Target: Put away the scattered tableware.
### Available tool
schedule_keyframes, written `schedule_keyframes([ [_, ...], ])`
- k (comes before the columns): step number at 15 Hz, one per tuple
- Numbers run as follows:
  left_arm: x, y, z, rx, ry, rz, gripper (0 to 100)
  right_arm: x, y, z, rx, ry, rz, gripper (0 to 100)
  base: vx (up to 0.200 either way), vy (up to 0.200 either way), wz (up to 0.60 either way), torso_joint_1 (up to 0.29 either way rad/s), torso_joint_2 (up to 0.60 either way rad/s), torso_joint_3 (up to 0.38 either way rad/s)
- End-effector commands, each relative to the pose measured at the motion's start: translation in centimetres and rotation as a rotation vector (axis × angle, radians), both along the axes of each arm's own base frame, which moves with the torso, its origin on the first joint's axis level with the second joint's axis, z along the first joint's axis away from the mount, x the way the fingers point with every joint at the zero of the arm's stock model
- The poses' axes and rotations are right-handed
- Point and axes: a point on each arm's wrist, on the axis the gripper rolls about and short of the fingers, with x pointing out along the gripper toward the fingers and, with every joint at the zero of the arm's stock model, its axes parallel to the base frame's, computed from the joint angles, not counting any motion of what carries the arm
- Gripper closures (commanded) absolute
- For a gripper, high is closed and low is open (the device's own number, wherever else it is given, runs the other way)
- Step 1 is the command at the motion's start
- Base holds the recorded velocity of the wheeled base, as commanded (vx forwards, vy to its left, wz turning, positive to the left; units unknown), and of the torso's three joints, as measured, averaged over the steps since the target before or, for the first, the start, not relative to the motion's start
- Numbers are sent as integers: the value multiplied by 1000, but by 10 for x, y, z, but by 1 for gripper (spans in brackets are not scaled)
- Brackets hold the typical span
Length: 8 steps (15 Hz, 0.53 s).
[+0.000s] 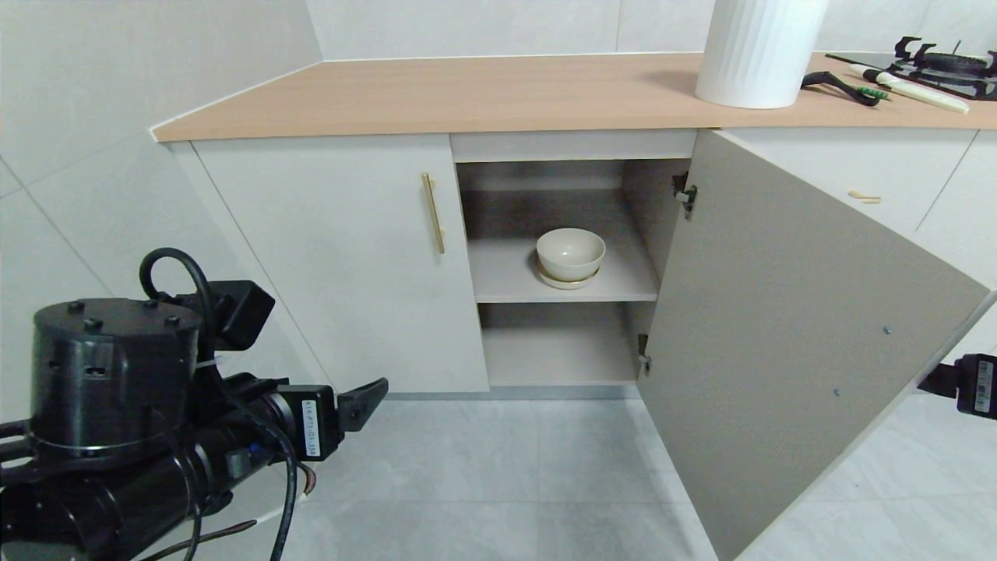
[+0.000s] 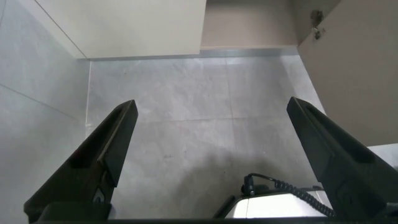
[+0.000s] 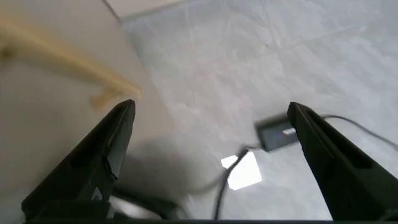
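Bowl (image 1: 571,252) sat on its plate (image 1: 567,281) on the upper shelf (image 1: 506,280) of the open cabinet, so the tableware looked stowed. Both pincers were spread wide and empty. Left gripper (image 2: 212,106) hung low over the floor (image 2: 186,81). Right gripper (image 3: 211,107) was just beside the handle (image 3: 68,59) of the open door (image 1: 779,335). I judged door-closing was next: push flat near the handle edge, swing slowly, and keep the fingers from hooking the handle.

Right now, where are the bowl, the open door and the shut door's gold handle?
bowl (image 1: 571,253), head view, its outer side.
open door (image 1: 779,335), head view, middle of inner face.
shut door's gold handle (image 1: 433,213), head view, halfway down the bar.
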Motion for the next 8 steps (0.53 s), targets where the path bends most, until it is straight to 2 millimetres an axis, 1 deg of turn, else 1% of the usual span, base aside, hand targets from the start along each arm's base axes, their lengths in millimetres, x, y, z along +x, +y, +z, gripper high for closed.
schedule_keyframes([
  [1,-1,1,-1,1,1,1,0,11,-3,-11,12,38,-17,0,0,0,0,0,0,0],
  [6,-1,1,-1,2,2,-1,0,26,-4,-16,62,-21,-52,0,0,0,0,0,0,0],
  [8,-2,1,-1,19,0,-9,0,28,-2,-20,80,-40,-53,0,0,0,0,0,0,0],
])
